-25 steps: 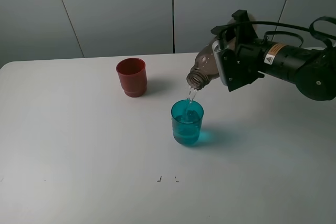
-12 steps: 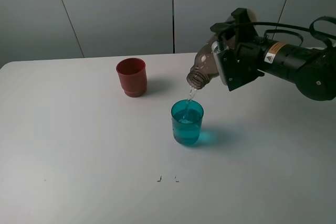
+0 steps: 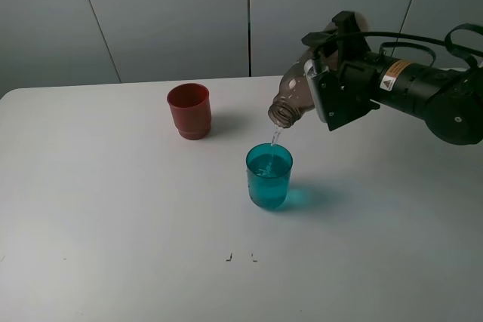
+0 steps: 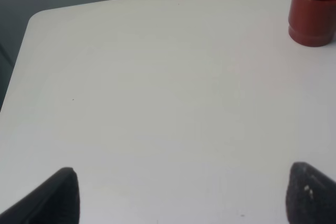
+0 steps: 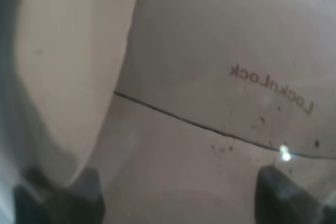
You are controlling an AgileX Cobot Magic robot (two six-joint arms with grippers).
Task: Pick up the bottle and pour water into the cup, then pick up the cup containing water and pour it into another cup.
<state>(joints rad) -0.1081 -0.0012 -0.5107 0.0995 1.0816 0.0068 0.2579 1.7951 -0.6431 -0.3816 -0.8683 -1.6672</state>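
The table (image 3: 113, 224) is white and matt, with two small dark marks (image 3: 241, 257) near its front edge. Behind it stand grey wall panels (image 3: 151, 20) with thin dark seams.

The right pincer (image 3: 323, 97) is clenched on the bottle (image 3: 293, 99). The bottle is tilted, with its open mouth lower than the pincer and pointing away from it. A thin stream of water (image 3: 275, 136) falls from the mouth into the teal cup (image 3: 269, 176). This cup stands upright below the pincer, apart from it, and is partly filled with water.

The red-brown cup (image 3: 189, 111) stands upright well beyond the bottle mouth, far from this pincer. Whether it holds anything I cannot tell.

The left pincer (image 4: 184, 198) is released, with nothing between its fingers, above bare table. The red-brown cup is far ahead of it.
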